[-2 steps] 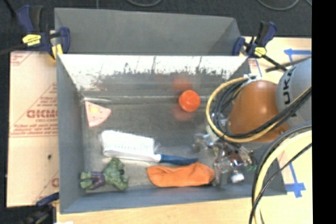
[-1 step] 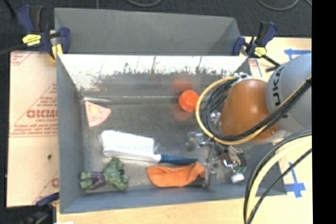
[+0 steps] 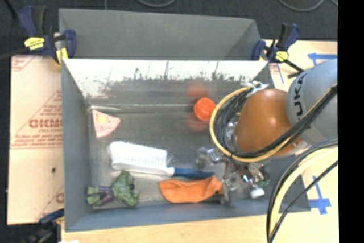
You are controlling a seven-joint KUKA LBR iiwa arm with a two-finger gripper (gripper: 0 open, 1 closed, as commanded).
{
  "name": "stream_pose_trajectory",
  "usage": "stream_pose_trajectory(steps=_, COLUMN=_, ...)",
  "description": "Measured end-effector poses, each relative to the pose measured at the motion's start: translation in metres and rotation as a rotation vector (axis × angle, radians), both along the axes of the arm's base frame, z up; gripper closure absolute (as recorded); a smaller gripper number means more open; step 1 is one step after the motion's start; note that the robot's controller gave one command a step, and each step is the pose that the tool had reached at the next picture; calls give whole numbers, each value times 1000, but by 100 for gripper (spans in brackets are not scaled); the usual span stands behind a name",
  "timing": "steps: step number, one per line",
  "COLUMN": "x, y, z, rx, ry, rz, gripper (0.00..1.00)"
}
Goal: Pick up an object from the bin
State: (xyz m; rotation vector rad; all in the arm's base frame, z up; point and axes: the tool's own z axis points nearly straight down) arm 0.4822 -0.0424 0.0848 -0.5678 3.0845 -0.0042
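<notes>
My gripper point(image 3: 229, 178) is low in the bin's front right part, under the orange wrist cover. Its tip meets the right end of a limp orange thing point(image 3: 186, 190), like a deflated balloon, which lies along the front wall. Whether that thing is gripped is hidden. Just behind it lies a white brush with a blue handle point(image 3: 142, 159), its handle end pointing at the gripper. An orange ball point(image 3: 203, 108) rests near the back wall, left of the wrist cover.
A green toy figure point(image 3: 118, 192) lies in the front left corner. A pink wedge-shaped piece point(image 3: 104, 123) sits against the left wall. The arm and its cables cover the bin's right side.
</notes>
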Motion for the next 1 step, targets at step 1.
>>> stream_pose_trajectory(steps=1, x=-3, y=6, z=-5, rx=1, ry=-7, rz=-217, gripper=0)
